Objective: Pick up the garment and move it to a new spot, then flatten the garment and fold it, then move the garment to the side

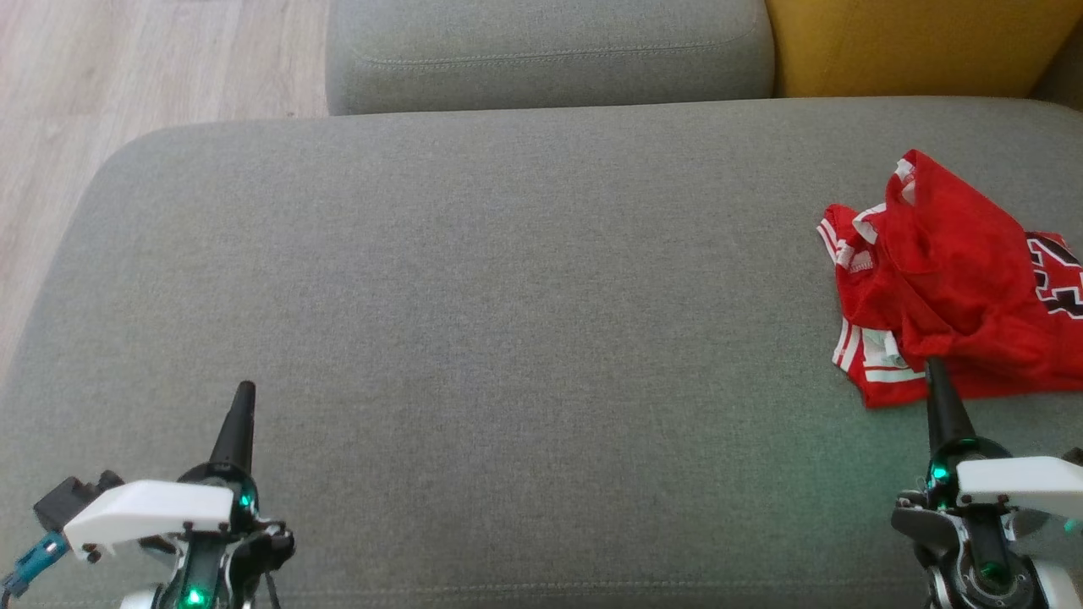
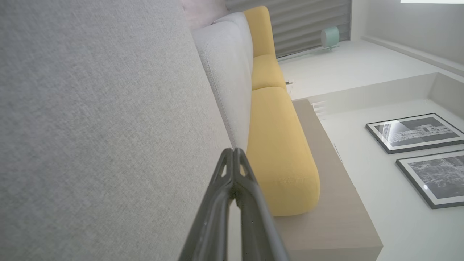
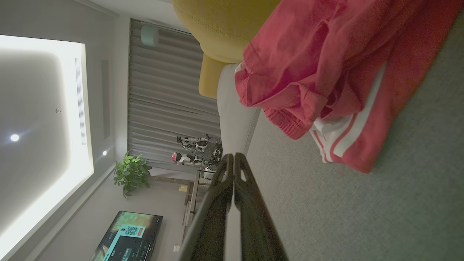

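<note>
red garment (image 1: 948, 279) lies crumpled just beyond the pressed-together right gripper (image 1: 934, 369).

This was a living room. A broad grey sofa (image 1: 474, 296) lay across the middle of the head view, with a yellow cushion (image 1: 914, 42) at the upper right and a pale wooden floor (image 1: 127, 68) at the upper left. A red garment (image 1: 956, 271) lay crumpled on the seat at the right edge. Framed pictures (image 2: 417, 132) hung at the right of the left wrist view. The right wrist view showed a lit television (image 3: 127, 235) at lower left, a potted plant (image 3: 132, 174) above it and pleated curtains (image 3: 170, 94).
</note>
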